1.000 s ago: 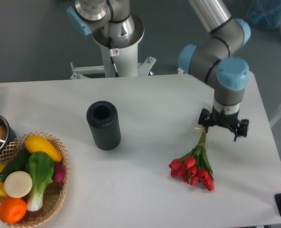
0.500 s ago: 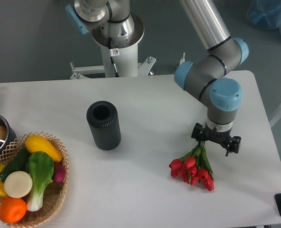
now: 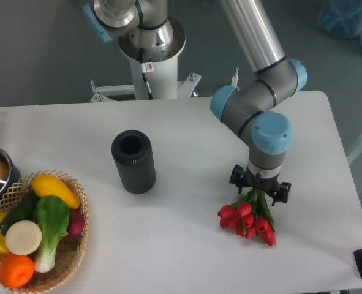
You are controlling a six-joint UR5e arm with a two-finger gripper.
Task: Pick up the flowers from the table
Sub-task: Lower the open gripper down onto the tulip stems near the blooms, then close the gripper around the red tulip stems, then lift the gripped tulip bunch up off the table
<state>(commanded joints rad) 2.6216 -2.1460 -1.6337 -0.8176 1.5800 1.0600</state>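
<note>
Wicker basket [image 3: 70, 257] of vegetables far left of the black cylinder [image 3: 133, 161], then right of the cylinder on the white table [image 3: 187, 135] the gripper [image 3: 259, 188] sits over the flowers' [image 3: 249, 219] stems, jaw state can't tell.

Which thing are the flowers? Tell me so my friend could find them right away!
Look at the big white table, then go to its right side, under the robot arm's gripper. The flowers lie there: red tulips with green stems, nothing like the black cylinder or the vegetable basket.
</note>
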